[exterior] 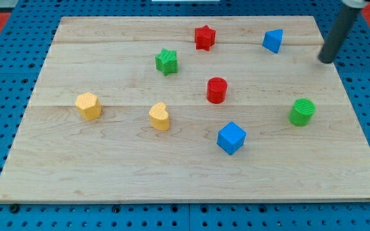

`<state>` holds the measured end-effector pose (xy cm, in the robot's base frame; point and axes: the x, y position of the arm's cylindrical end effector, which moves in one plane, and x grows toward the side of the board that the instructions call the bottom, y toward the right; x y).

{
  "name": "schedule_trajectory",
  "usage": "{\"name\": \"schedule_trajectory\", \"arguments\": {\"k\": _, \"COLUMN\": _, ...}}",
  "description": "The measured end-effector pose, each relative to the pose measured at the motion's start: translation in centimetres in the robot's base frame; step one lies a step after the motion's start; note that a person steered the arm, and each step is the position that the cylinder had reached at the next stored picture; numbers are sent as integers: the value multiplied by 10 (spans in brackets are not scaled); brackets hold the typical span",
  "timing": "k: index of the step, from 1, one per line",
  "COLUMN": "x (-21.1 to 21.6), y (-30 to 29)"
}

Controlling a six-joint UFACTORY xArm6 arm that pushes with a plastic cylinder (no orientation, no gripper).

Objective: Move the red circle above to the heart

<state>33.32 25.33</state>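
Note:
The red circle [216, 90] stands near the middle of the wooden board. The yellow heart [160, 117] lies to its lower left, roughly a block-and-a-half's gap away. My tip [326, 61] is at the board's upper right, far to the right of the red circle and just right of the blue triangular block [273, 40]. It touches no block.
A red star [205, 37] and a green star [166, 61] sit toward the top. A yellow hexagon [88, 106] is at the left, a blue cube [230, 138] at lower middle, a green cylinder [302, 111] at the right. The board [56, 173] rests on blue pegboard.

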Motion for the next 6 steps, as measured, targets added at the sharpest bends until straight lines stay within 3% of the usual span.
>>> {"name": "schedule_trajectory", "arguments": {"k": 3, "x": 70, "y": -117}}
{"name": "schedule_trajectory", "arguments": {"k": 6, "x": 81, "y": -251}}
